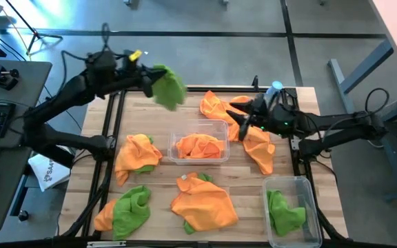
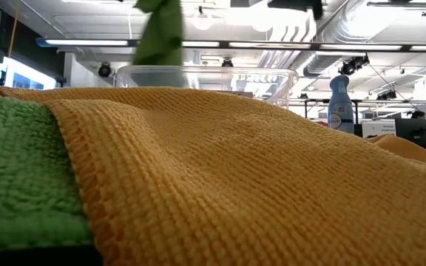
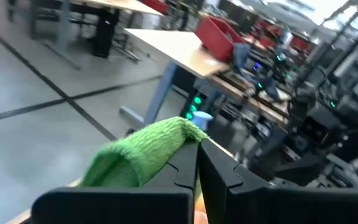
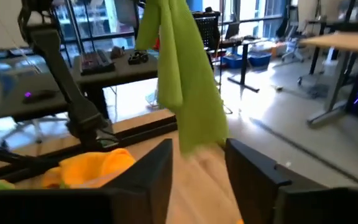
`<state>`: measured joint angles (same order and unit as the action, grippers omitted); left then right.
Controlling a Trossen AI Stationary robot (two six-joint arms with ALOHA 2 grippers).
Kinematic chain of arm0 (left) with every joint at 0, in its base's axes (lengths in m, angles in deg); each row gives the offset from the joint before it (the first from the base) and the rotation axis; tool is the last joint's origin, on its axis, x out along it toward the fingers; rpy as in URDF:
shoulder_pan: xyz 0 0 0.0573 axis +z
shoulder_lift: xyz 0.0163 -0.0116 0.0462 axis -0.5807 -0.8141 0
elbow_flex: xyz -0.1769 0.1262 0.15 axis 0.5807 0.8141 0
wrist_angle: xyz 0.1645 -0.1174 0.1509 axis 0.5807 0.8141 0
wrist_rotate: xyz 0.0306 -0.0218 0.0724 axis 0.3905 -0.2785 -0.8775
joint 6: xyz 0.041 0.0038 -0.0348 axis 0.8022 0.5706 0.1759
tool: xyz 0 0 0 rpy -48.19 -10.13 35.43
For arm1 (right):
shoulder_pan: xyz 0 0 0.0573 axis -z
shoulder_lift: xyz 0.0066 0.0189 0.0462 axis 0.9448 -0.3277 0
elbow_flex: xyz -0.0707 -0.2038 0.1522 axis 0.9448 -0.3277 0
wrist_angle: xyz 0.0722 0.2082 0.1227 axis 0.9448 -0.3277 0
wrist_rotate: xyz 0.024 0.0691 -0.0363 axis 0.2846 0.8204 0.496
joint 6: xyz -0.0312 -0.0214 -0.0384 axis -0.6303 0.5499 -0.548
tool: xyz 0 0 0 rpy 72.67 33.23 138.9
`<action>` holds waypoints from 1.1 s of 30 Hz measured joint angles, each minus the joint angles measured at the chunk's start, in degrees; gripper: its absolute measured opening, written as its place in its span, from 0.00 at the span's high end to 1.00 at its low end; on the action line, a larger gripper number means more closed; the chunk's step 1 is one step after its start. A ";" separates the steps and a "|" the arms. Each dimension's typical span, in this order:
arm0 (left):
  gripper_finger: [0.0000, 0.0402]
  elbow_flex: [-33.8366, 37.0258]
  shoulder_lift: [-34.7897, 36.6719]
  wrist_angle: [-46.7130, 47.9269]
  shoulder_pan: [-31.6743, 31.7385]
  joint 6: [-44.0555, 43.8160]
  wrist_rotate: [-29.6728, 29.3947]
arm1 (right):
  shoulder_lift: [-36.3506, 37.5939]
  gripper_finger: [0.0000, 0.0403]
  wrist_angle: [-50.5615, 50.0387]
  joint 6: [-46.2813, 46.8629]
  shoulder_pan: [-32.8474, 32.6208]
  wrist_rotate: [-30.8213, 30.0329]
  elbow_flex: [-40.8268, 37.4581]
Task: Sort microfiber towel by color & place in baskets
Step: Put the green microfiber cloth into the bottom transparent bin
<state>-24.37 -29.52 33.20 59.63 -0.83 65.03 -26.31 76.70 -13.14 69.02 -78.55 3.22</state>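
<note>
My left gripper [image 1: 148, 77] is raised over the table's far left and is shut on a green microfiber towel [image 1: 169, 87], which also shows hanging in the low view [image 2: 161, 33] and the right wrist view [image 4: 185, 81]. My right gripper [image 1: 238, 117] stands open [image 4: 197, 152] above the orange towels [image 1: 219, 107] at the far right, with nothing between its fingers. One basket [image 1: 200, 160] at mid-table holds an orange towel [image 1: 198, 146]. Another basket [image 1: 313, 207] at the near right holds a green towel [image 1: 284, 212]. My left gripper pinches the green towel by a bunched end [image 3: 188, 129] between its two shut fingers [image 3: 213, 168]. The fingers lie about level. The towel hangs slack below and beside them, lifted clear of the table.
More towels lie on the table: orange [image 1: 138, 153] at the left, green on orange [image 1: 126, 210] at the near left, orange [image 1: 202, 203] at the near middle, orange [image 1: 260, 148] at the right. A blue-capped bottle [image 1: 276, 87] stands at the far right.
</note>
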 joint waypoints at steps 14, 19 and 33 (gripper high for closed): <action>1.00 -13.13 -12.81 2.73 -10.75 4.24 1.55 | -23.90 0.45 -13.54 -11.02 -0.02 -0.87 32.53; 1.00 -15.69 -14.65 3.10 -13.10 4.80 1.56 | -30.70 0.44 -17.41 -15.42 0.00 -0.88 41.04; 1.00 -16.12 -14.57 5.49 -16.43 6.23 0.80 | -35.96 0.96 -23.45 -16.85 0.00 -4.29 48.28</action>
<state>-40.49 -44.09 38.69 43.20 5.40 65.83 -62.27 53.25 -29.99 69.02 -82.84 51.51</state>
